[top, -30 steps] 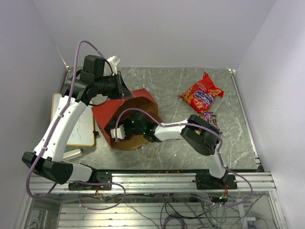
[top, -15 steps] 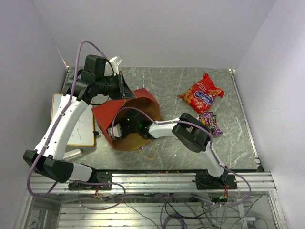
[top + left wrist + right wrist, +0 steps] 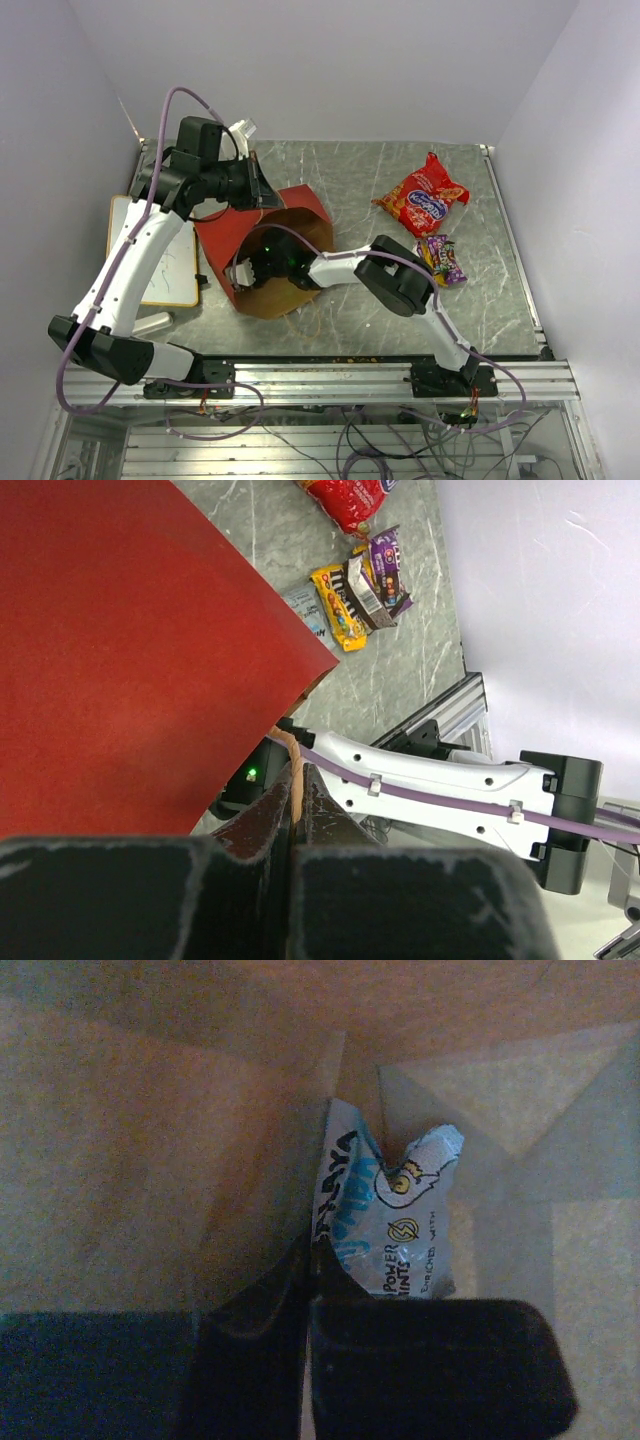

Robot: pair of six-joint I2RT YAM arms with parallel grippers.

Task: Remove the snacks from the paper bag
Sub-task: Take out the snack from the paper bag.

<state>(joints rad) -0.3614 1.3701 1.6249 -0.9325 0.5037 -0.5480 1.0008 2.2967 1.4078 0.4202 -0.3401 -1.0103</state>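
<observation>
White arm links (image 3: 130,262), black joints (image 3: 402,288), black pincer (image 3: 297,802), purple cables (image 3: 440,798)

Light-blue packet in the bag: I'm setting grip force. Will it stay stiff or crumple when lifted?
Likely floppy: the light-blue packet has a creased, twisted top. Probably light: it looks thin, tucked in the paper bag corner. Its film wrapper may slip.

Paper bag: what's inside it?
One light-blue packet lies against the brown bottom fold of the paper bag, its corner seemingly pinched by the right gripper. The fingers cover its lower edge and the floor below; anything there is hidden.
</observation>
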